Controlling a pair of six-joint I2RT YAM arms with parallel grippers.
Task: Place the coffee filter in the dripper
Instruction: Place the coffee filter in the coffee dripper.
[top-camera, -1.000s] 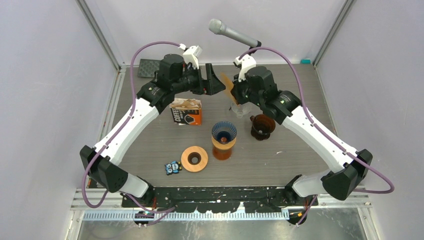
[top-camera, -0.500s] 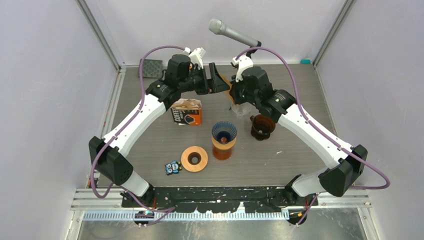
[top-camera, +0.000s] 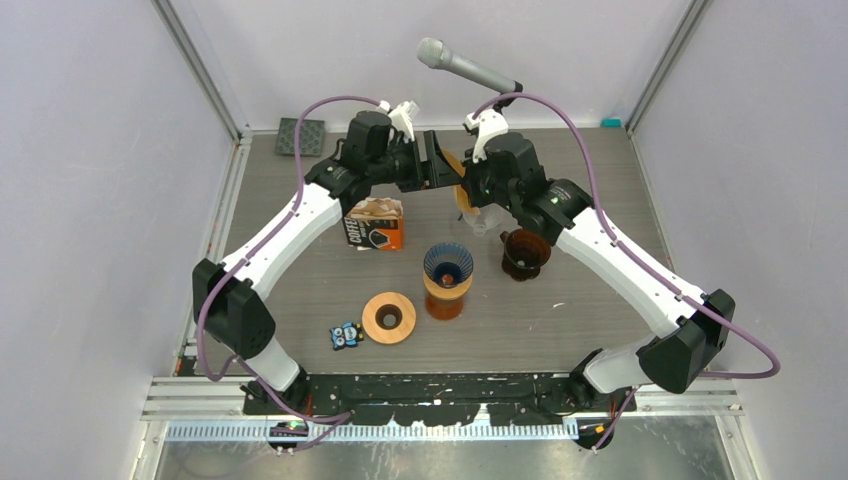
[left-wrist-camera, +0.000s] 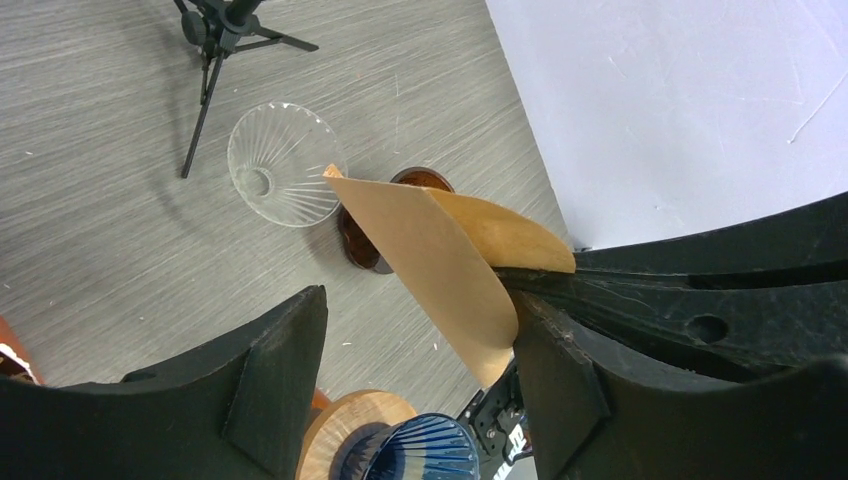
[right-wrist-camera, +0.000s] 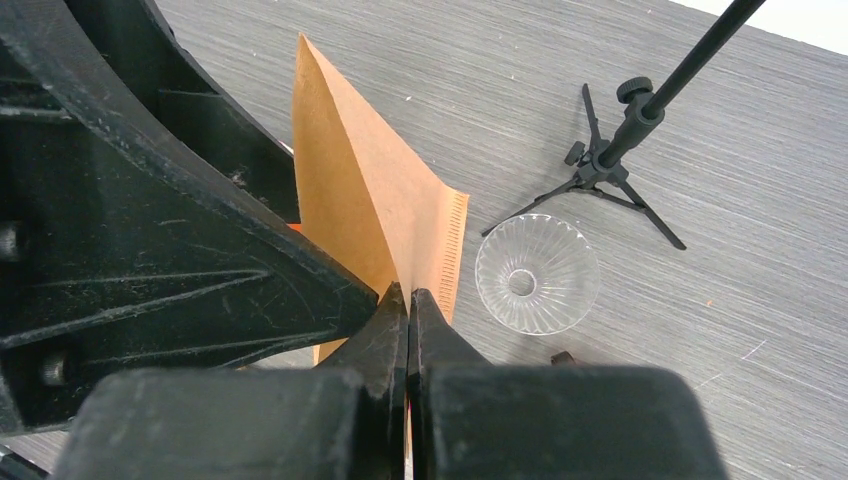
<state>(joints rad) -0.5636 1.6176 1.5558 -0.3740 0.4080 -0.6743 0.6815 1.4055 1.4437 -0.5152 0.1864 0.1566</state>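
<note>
**Filter held aloft at the far edge, second claw moving in on it**

My right claw (right-wrist-camera: 408, 300) was pinching the brown paper cone filter (right-wrist-camera: 350, 190) by its plain edge, fingers pressed tight on the paper. It held the filter in the air above the middle of the bench's far edge, clear of the surface.

My left claw (left-wrist-camera: 415, 340) faced it with its fingers spread, and the filter sat between them. The paper lay against one finger and the other stood well off. I took this as the opening-out step, since the filter was folded nearly flat and no dripper had anything in it.

Below the filter, near the microphone tripod (right-wrist-camera: 610, 160), sat the clear ribbed glass dripper (right-wrist-camera: 537, 273). A blue ribbed dripper on an amber stand (top-camera: 447, 263) and a dark amber dripper (top-camera: 524, 250) stood nearer the bench's centre. I could not tell which one was meant.

The next move, as I judged it, called for the left fingers to close on one ply only. A gentle pull apart should then open the cone without tearing it.
</note>
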